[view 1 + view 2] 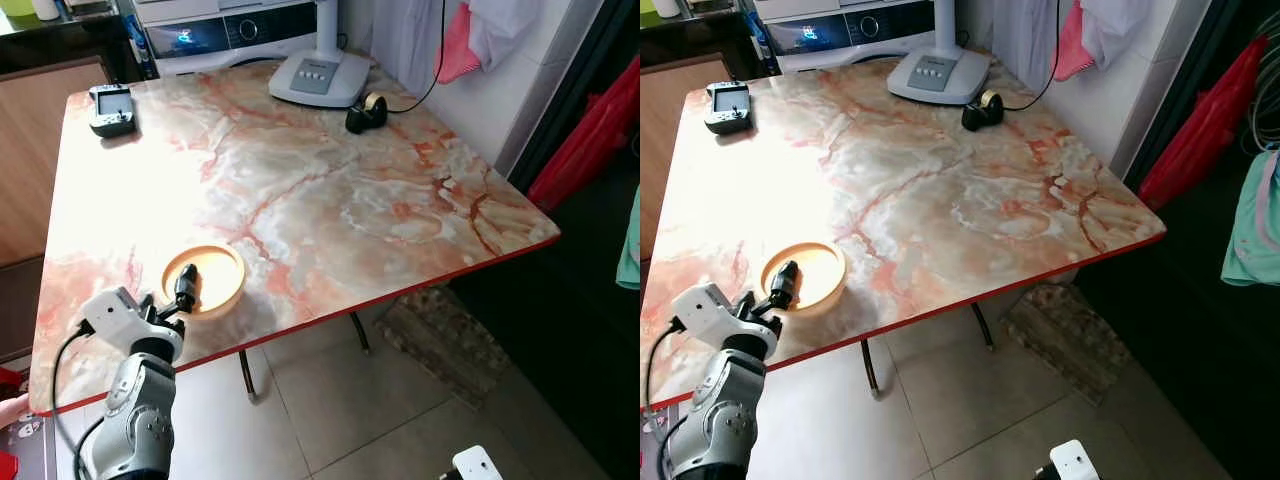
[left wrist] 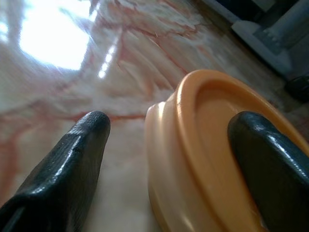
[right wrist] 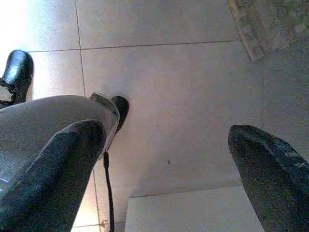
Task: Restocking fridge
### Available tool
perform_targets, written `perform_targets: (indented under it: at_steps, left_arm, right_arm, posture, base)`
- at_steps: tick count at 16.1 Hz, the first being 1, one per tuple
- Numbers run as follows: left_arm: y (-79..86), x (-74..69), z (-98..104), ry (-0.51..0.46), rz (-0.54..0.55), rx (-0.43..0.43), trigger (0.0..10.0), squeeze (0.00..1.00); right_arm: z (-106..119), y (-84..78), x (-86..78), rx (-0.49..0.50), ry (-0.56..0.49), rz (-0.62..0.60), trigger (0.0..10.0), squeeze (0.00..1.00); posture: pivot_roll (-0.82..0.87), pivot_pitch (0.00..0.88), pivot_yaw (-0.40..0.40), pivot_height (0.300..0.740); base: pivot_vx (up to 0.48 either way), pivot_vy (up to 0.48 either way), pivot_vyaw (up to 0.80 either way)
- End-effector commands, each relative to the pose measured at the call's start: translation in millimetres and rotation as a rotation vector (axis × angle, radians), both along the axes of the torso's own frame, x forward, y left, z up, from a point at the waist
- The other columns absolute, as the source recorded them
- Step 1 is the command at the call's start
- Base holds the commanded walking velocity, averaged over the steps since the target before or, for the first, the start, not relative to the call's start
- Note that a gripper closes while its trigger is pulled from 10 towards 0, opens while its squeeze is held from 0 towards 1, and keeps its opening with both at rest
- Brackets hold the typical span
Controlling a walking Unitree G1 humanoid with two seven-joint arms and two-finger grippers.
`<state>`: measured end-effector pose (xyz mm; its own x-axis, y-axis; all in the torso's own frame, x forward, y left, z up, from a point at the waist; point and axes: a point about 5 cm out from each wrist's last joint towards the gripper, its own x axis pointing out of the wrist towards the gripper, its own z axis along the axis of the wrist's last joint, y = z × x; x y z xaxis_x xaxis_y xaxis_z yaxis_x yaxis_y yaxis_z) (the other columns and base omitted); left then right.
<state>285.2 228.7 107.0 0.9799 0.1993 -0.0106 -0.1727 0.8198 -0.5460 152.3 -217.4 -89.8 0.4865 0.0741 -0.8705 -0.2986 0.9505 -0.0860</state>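
Straddling orange dish (image 1: 204, 281) rim, left hand (image 2: 174, 145) fingers apart; right hand (image 3: 164, 164) open, idle.

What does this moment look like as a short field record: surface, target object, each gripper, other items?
surface: marble-pattern table with red edge
target object: orange shallow dish near the table's front edge
left gripper: open, fingers straddling the dish rim, one inside and one outside
right gripper: open, hanging over the tiled floor
other items: fan base, tape dispenser, handheld device
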Motion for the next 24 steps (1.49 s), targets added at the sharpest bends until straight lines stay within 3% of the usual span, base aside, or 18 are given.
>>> perform_targets:
  at_steps: [1, 3, 4, 5, 6, 24]
  left_arm:
    - [-3.3, 0.4, -11.8, 0.034, -0.029, -0.087, 10.0, 0.0]
    - [-8.0, 2.6, -14.6, 0.031, -0.062, -0.155, 10.0, 0.0]
    - [-11.0, 3.6, -16.6, 0.037, -0.077, -0.155, 8.8, 0.0]
    - [-12.0, 4.1, -17.8, 0.041, -0.082, -0.152, 8.8, 0.0]
    - [-13.7, 4.5, -19.1, 0.045, -0.087, -0.147, 0.0, 0.0]
    - [-22.6, 5.0, -24.6, 0.041, -0.131, -0.14, 0.0, 0.0]
  right_arm:
    - [-0.7, -4.7, -4.0, -0.018, 0.015, 0.01, 10.0, 0.0]
    - [-0.5, -5.3, -3.9, -0.022, 0.017, 0.015, 10.0, 0.0]
    - [-0.4, -6.1, -3.8, -0.026, 0.018, 0.019, 10.0, 0.0]
    - [-0.3, -6.3, -3.8, -0.027, 0.019, 0.021, 10.0, 0.0]
    - [-0.2, -6.5, -3.7, -0.029, 0.019, 0.025, 10.0, 0.0]
    - [0.6, -10.1, -3.5, -0.052, 0.031, 0.058, 10.0, 0.0]
  posture:
    - [-0.04, 0.12, -0.045, 0.74]
    - [-0.04, 0.121, -0.048, 0.74]
    - [-0.04, 0.121, -0.052, 0.74]
    - [-0.04, 0.121, -0.052, 0.74]
    - [-0.05, 0.121, -0.054, 0.74]
    - [-0.06, 0.123, -0.07, 0.74]
  base:
    - [0.0, 0.0, 0.0]
    - [0.0, 0.0, 0.0]
    - [0.0, 0.0, 0.0]
    - [0.0, 0.0, 0.0]
    - [0.0, 0.0, 0.0]
    - [0.0, 0.0, 0.0]
